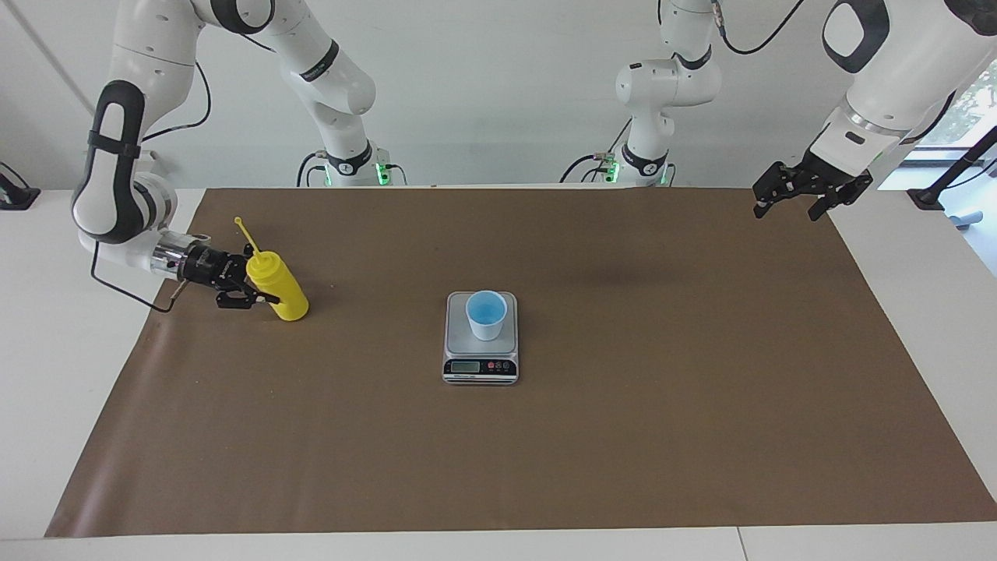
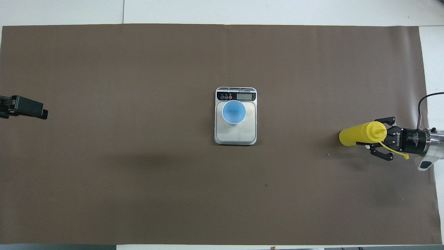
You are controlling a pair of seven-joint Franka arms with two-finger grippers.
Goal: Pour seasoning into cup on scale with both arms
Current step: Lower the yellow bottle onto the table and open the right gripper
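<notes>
I keep the right end effector [image 1: 248, 296] around the bottle [image 1: 278, 286], then spread; left [image 1: 810, 195] waits released; cup [image 1: 486, 314] on scale [image 1: 480, 354].

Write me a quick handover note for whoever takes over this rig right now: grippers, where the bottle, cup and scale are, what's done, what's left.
Right gripper: at the seasoning bottle, fingers either side of its upper body; whether they are gripping yet cannot be told. The bottle stands on the mat at the right arm's end of the table, cap off and dangling on its strand.
Left gripper: open, holding nothing, waiting in the air over the mat's edge at the left arm's end.
Cup: upright on the scale, mid-table; nothing visible in it.
Done: the bottle stood on the mat.
Left: let go of the bottle if it is gripped, back away.
</notes>
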